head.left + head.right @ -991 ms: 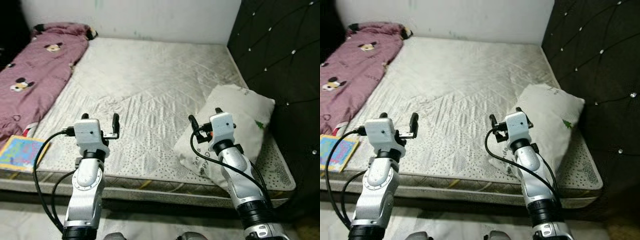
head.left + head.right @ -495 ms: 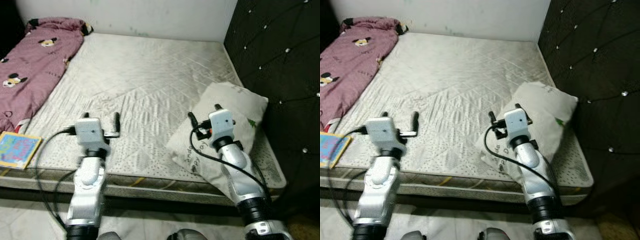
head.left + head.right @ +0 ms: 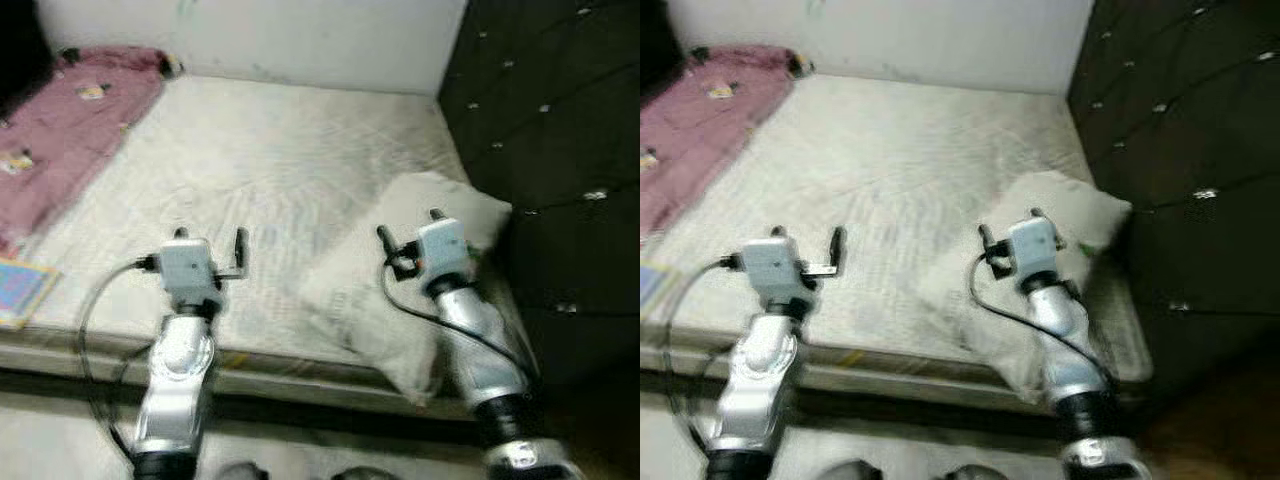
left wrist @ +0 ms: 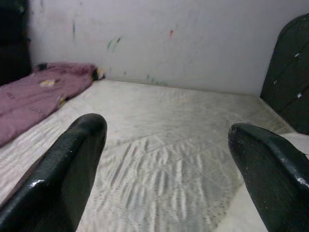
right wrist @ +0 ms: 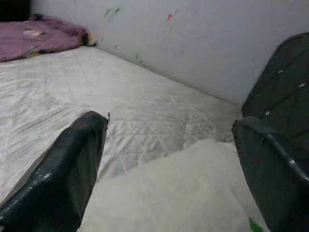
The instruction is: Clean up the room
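A white pillow (image 3: 400, 290) lies askew on the near right corner of the bare mattress (image 3: 280, 160), reaching its front edge. A pink cartoon-print blanket (image 3: 70, 130) lies along the mattress's left side, and a colourful book (image 3: 15, 290) sits at the near left edge. My left gripper (image 3: 210, 238) hovers open over the front of the mattress with nothing between its fingers. My right gripper (image 3: 409, 226) is open just above the pillow (image 5: 183, 193), holding nothing. The head views are blurred.
A dark padded headboard (image 3: 540, 120) stands along the right side of the bed. A white wall (image 3: 300, 40) closes the far side. Pale floor (image 3: 60, 420) runs along the front of the bed.
The head camera has swung to the right and the picture has blurred, so the bed has slid left in view. Both arms keep the same pose, with the grippers still open.
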{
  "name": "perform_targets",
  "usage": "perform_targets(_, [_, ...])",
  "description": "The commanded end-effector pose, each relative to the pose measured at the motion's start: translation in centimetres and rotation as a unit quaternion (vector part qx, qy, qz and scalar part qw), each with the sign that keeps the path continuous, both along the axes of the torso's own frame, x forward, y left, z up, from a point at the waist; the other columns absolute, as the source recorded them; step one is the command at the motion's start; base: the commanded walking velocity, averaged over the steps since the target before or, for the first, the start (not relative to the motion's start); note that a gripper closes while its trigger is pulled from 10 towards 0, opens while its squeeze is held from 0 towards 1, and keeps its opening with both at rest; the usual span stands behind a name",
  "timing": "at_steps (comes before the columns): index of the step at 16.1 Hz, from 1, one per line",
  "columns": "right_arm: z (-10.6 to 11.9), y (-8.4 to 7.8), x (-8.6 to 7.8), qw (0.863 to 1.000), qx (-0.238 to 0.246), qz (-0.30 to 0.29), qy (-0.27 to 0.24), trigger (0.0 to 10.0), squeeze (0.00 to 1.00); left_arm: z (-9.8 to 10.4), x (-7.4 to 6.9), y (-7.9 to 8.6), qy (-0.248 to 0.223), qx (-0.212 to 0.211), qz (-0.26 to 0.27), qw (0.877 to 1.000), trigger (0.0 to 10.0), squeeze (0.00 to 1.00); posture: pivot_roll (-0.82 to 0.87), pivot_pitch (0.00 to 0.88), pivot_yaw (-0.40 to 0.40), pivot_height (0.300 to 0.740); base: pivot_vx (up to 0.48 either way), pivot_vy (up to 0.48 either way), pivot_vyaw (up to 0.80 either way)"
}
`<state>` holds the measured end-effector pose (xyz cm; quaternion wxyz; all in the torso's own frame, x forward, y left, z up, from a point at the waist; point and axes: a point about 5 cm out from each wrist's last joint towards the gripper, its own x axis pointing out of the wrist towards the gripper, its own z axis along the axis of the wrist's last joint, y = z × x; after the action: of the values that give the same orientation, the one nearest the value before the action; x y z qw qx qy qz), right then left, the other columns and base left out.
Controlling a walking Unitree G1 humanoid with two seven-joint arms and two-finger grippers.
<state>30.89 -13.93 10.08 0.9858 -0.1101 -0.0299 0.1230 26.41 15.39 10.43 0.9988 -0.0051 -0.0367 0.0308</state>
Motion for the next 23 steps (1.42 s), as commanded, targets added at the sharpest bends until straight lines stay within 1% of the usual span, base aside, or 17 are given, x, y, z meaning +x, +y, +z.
perform_targets(1, [0.29, -0.51, 0.16, 1.0, -0.003, -0.004, -0.003, 10.0, 0.0, 0.29, 0.23, -0.31, -0.005, 0.001, -0.006, 1.0, 10.0, 0.0, 0.0, 0.0, -0.034, 0.74, 0.0, -0.368, 0.0])
perform_targets(3, [0.3, -0.44, 0.18, 1.0, -0.003, -0.003, -0.003, 10.0, 0.0, 0.29, 0.23, -0.26, -0.007, -0.011, -0.005, 1.0, 10.0, 0.0, 0.0, 0.0, -0.034, 0.74, 0.0, 0.0, 0.0])
perform_targets(8, [0.31, -0.37, 0.25, 1.0, -0.004, 0.001, -0.002, 10.0, 0.0, 0.36, 0.23, -0.23, -0.009, -0.013, -0.004, 1.0, 10.0, 0.0, 0.0, 0.0, -0.04, 0.74, 0.0, 0.0, 0.0])
perform_targets(12, [0.3, -0.37, 0.28, 1.0, -0.001, 0.0, 0.001, 10.0, 0.0, 0.52, 0.09, -0.35, -0.017, -0.015, -0.019, 1.0, 10.0, 0.0, 0.0, 0.0, -0.04, 0.74, 0.0, 0.0, 0.0])
perform_targets(14, [0.31, -0.39, 0.32, 1.0, -0.001, 0.0, 0.0, 10.0, 0.0, 0.56, 0.08, -0.42, -0.019, -0.017, -0.021, 0.999, 10.0, 0.0, 0.0, 0.0, -0.04, 0.74, 0.302, 0.0, -0.59])
perform_targets(19, [0.43, -0.34, 0.4, 1.0, -0.005, 0.002, -0.003, 10.0, 0.0, 0.56, 0.11, -0.43, -0.019, -0.018, -0.022, 0.999, 10.0, 0.0, 0.0, 0.0, -0.042, 0.74, 0.301, 0.0, 0.0])
perform_targets(23, [0.45, -0.31, 0.41, 1.0, -0.003, 0.004, -0.004, 10.0, 0.0, 0.38, 0.15, -0.32, -0.012, -0.015, -0.015, 1.0, 10.0, 0.0, 0.0, 0.0, -0.042, 0.74, 0.0, 0.0, 0.0])
